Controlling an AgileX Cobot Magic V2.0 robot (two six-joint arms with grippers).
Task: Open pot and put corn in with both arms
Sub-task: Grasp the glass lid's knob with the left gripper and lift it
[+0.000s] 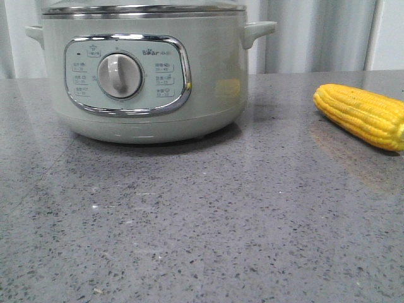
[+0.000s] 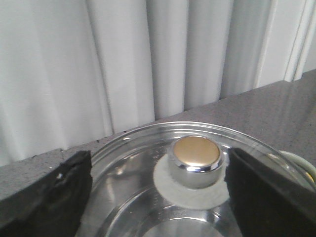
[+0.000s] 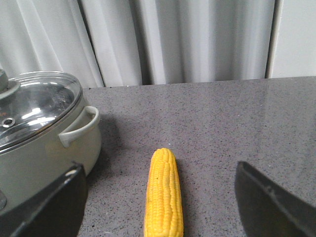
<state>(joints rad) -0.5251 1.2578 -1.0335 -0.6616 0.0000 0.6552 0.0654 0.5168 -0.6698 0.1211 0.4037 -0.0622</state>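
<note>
The pot (image 1: pixel 148 76), a large round pale-green cooker, is seen standing on the grey speckled table (image 1: pixel 202 221) toward its far left part, with white curtains (image 2: pixel 123 59) hanging behind the far edge. Its front is marked by a chrome-framed control panel (image 1: pixel 127 74) with a grey dial (image 1: pixel 120 75) at the centre, and a side handle (image 1: pixel 259 30) is shown projecting from each side below a steel rim. The pot is closed by a glass lid (image 2: pixel 148 182) topped with a shiny round metal knob (image 2: pixel 195 154). The corn (image 1: pixel 363 115), a bright yellow cob with neat rows of kernels and one tapered end, is laid flat on the table toward the right edge, well apart from the pot. The left gripper (image 2: pixel 158 197) is held over the lid with its dark fingers (image 2: pixel 47 195) spread to either side of the knob, not touching it. The right gripper (image 3: pixel 160 207) is held above the corn, its fingers (image 3: pixel 269 205) spread wide on both sides of the cob and nothing gripped.
</note>
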